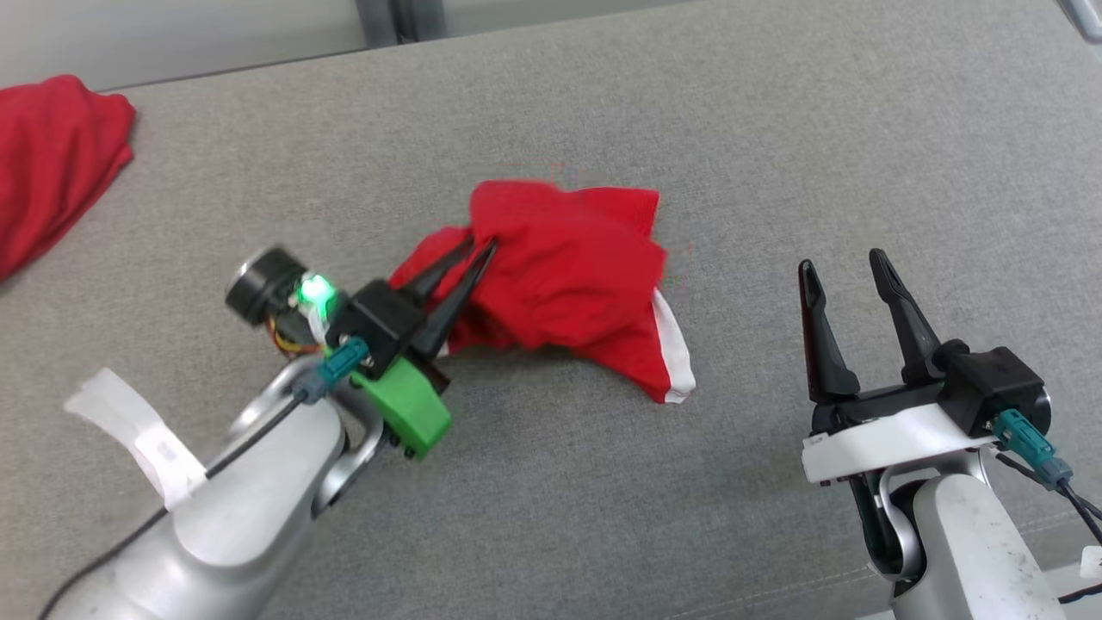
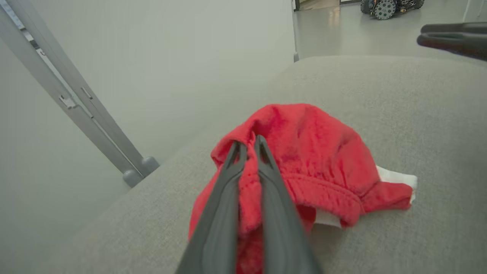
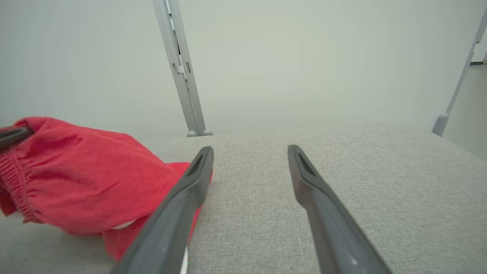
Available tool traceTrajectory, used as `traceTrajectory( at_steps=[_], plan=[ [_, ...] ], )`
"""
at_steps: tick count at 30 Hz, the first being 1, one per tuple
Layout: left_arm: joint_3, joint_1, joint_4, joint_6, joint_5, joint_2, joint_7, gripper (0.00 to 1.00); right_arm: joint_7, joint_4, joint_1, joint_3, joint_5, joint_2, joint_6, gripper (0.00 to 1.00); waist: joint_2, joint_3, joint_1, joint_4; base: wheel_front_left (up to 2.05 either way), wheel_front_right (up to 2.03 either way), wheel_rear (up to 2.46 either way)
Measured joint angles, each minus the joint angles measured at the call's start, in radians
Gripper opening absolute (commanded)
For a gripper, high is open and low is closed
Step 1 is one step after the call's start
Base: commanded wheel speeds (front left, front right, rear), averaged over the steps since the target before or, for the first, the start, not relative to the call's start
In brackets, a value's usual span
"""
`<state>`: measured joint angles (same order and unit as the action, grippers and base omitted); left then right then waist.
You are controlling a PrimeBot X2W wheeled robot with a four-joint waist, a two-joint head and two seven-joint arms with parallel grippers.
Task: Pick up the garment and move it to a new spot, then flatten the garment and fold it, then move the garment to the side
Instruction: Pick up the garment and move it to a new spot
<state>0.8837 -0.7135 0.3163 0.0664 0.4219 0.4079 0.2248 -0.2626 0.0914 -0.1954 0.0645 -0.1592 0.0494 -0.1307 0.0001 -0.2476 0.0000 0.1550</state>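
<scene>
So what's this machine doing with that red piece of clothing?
A two-armed robot is working on a crumpled red garment lying on a grey padded surface. Its left end effector is shut on a fold at the garment's edge. The right end effector is open and holds nothing, off to the side. The garment is bunched, not yet flattened or folded. Another red cloth lies far left.
</scene>
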Motion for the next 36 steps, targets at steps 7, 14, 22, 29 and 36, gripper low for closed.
traceTrajectory(
  at_steps=[7,14,22,29,36],
  plan=[
    [-0.022,0.049,0.195,-0.002,0.012,-0.030,0.033,0.00,0.000,0.000,-0.003,-0.008,0.002,0.000,0.000,1.00,0.0000,-0.036,0.0000,0.014,0.00,0.00,0.00],
    [-0.109,0.076,0.201,-0.021,0.003,-0.045,0.037,1.00,0.000,0.005,-0.003,-0.002,0.013,0.000,0.000,1.00,0.0000,-0.022,0.0000,-0.016,0.00,0.00,0.00],
    [-0.277,0.204,0.077,-0.064,-0.002,-0.080,0.038,1.00,0.000,0.009,0.005,0.004,0.033,0.000,0.000,1.00,0.0000,0.027,0.0000,-0.053,0.00,0.00,0.00],
    [-0.459,0.403,-0.051,-0.129,-0.030,-0.123,0.039,1.00,0.000,0.002,0.030,-0.004,0.049,0.000,0.000,1.00,0.0000,0.090,0.0000,-0.084,0.00,0.00,0.00],
    [-0.620,0.594,-0.145,-0.156,-0.062,-0.202,0.039,1.00,0.000,-0.001,0.069,-0.023,0.055,0.000,0.000,1.00,0.0000,0.153,0.0000,-0.113,0.00,0.00,0.00]
  ],
)
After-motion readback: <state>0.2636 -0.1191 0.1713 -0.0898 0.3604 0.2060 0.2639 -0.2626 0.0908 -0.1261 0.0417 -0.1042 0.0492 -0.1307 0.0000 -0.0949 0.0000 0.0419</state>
